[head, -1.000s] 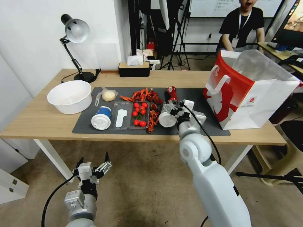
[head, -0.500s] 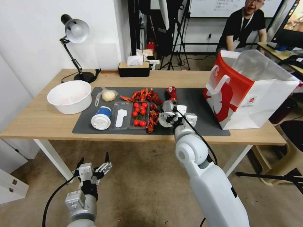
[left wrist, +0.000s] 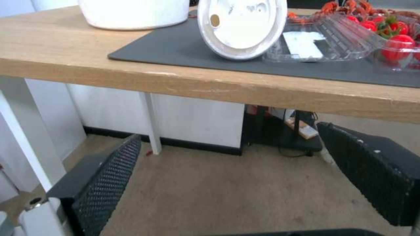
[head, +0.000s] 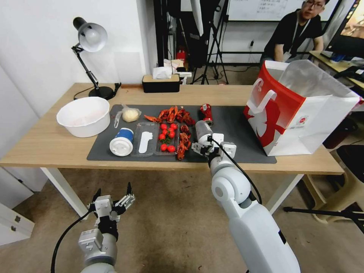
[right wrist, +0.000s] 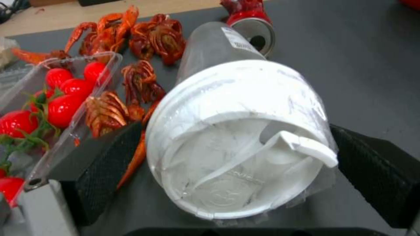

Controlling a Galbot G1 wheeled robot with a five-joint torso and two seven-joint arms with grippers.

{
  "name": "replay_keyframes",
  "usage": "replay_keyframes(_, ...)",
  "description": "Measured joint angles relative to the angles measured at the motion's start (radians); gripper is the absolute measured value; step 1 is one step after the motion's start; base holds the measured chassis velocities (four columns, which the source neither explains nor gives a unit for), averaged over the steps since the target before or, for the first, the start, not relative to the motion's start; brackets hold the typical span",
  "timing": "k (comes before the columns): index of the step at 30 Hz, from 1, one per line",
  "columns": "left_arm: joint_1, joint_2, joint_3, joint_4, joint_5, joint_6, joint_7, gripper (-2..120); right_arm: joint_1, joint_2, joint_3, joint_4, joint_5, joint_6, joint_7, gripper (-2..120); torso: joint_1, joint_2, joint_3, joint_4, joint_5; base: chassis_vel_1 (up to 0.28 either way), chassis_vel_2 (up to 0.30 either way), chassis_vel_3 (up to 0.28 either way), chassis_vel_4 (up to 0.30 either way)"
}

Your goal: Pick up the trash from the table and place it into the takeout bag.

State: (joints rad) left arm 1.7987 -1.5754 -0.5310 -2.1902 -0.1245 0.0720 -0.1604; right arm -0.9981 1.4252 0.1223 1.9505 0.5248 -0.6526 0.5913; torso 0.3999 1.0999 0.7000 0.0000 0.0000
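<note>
Two grippers appear in the head view: the right gripper at the clear white-lidded cup lying on the mat, the left gripper low before the table. The takeout bag stands far right. In the left wrist view its fingers are spread wide and empty. In the right wrist view the open pads flank the cup's lid.

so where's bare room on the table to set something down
Bare dark grey mat lies between the red can and the red and white paper takeout bag. Bare light wood runs behind the mat. The mat's middle is crowded: crayfish shells, clear tomato tray, blue white-lidded cup.
</note>
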Motion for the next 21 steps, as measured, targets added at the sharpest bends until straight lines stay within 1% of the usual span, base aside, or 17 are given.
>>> replay_keyframes(4, 0.0, 0.001, 0.0, 0.0, -0.001, -0.001, 0.0, 100, 0.0, -0.001, 0.005, -0.007, 0.0, 0.0, -0.01, 100, 0.0, 0.0, 0.0, 0.0, 0.0, 0.0, 0.0, 0.0, 0.0)
replay_keyframes(11, -0.002, 0.0, 0.003, 0.003, -0.001, -0.001, 0.0, 100, 0.012, -0.007, 0.035, -0.042, -0.004, 0.018, -0.076, 100, 0.0, 0.0, 0.0, 0.0, 0.0, 0.0, 0.0, 0.0, 0.0)
replay_keyframes(21, -0.005, -0.003, 0.006, 0.007, 0.003, -0.006, 0.001, 100, 0.02, -0.007, 0.047, -0.065, -0.002, 0.023, -0.094, 100, 0.0, 0.0, 0.0, 0.0, 0.0, 0.0, 0.0, 0.0, 0.0)
